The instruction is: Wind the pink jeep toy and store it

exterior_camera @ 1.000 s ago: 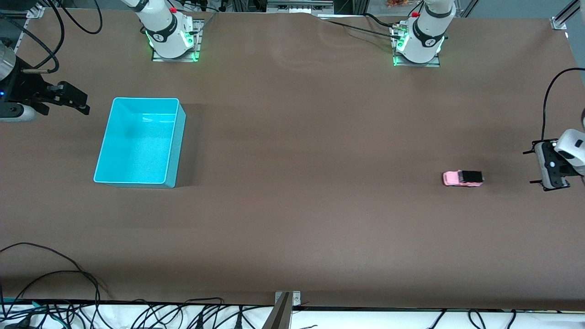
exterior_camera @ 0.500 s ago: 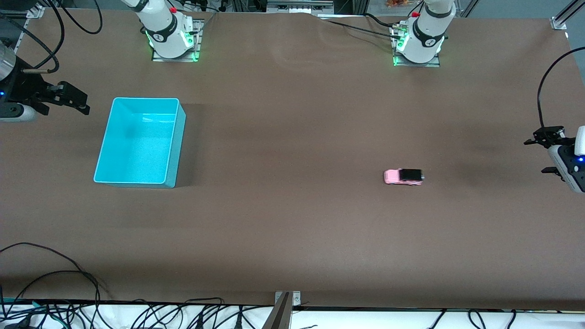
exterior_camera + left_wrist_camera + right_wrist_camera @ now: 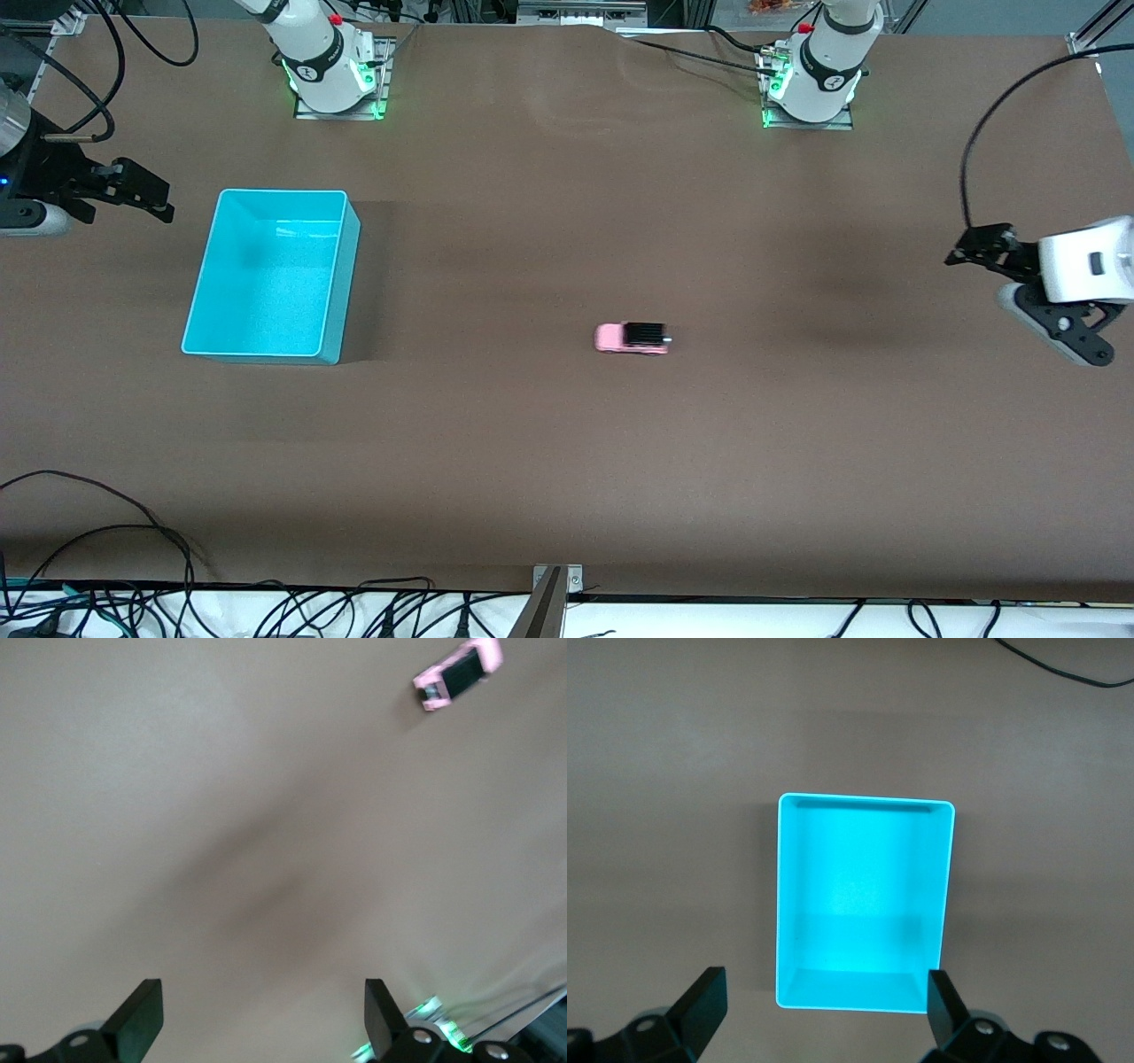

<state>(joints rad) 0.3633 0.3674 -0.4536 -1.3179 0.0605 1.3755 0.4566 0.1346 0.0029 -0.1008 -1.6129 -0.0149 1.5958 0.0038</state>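
The pink jeep toy (image 3: 631,338) sits mid-desk, well apart from the turquoise bin (image 3: 205,275). The left hand (image 3: 974,248) and the right hand (image 3: 146,190) hang over opposite desk ends, fingers apart, both empty

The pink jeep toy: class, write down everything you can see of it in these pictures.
The pink jeep toy is a tiny boxy car with a glossy, plastic-looking pink body, a black roof and small dark wheels. It stands upright on its wheels on the brown table, near the middle, lengthwise along the table, its pink bonnet pointing toward the right arm's end. Nothing touches it but the table; no gripper is near it.
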